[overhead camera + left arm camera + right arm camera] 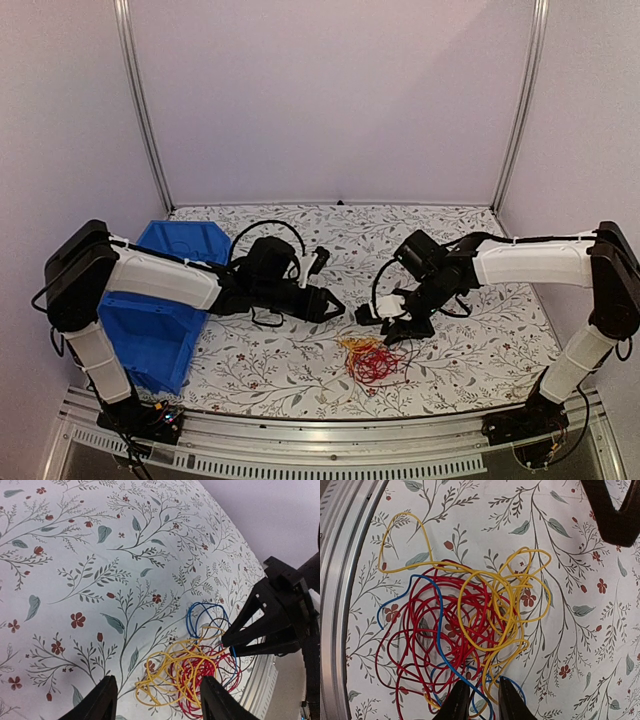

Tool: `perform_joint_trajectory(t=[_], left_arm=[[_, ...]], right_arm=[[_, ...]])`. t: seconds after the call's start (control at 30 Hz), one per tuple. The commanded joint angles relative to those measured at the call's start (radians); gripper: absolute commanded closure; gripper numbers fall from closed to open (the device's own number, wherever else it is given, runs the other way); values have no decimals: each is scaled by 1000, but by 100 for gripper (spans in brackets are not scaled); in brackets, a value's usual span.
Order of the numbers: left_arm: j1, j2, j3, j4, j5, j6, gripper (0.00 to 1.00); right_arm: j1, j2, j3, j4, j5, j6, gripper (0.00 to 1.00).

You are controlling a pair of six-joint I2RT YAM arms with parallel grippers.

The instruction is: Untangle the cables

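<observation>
My right end effector (484, 696) is set narrow, its tips low over the edge of the cables (465, 630). A blue and a yellow strand run into the gap, but I see no firm pinch. It looks placed to pick one loose strand off the rim rather than bite the dense red middle.

My left end effector (158, 690) is spread wide just over the yellow loops at the bottom of its view, holding nothing. I judge it is ready to pin or take the opposite side.

The clump lies on the floral worktop (300, 225) at lower centre of the top view, near the front rail (340, 580).
</observation>
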Motion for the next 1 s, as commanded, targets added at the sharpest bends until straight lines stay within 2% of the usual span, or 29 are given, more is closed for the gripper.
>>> perform_joint_trajectory(t=[0.0,0.33,0.5,0.6,0.7,0.83,0.97], left_arm=[[-4,24,18,17,20,-4,43],[-6,17,-1,28,13,-17,43],[-7,22,-6,32,16,-20,43],[-11,16,-13,44,20,-17,43],[-34,-5,-45,111,24,22,42],[-117,-48,-71,170,-8,166,33],[-157,-86,-124,324,6,187,31]], right_arm=[[15,-21,21,9,-6,13,71],[84,-16,23,33,29,27,71],[95,-4,44,15,26,27,93],[95,-2,58,3,28,33,100],[92,-41,98,-29,17,45,100],[68,-104,200,-101,-35,73,100],[27,-124,311,-188,-94,93,100]])
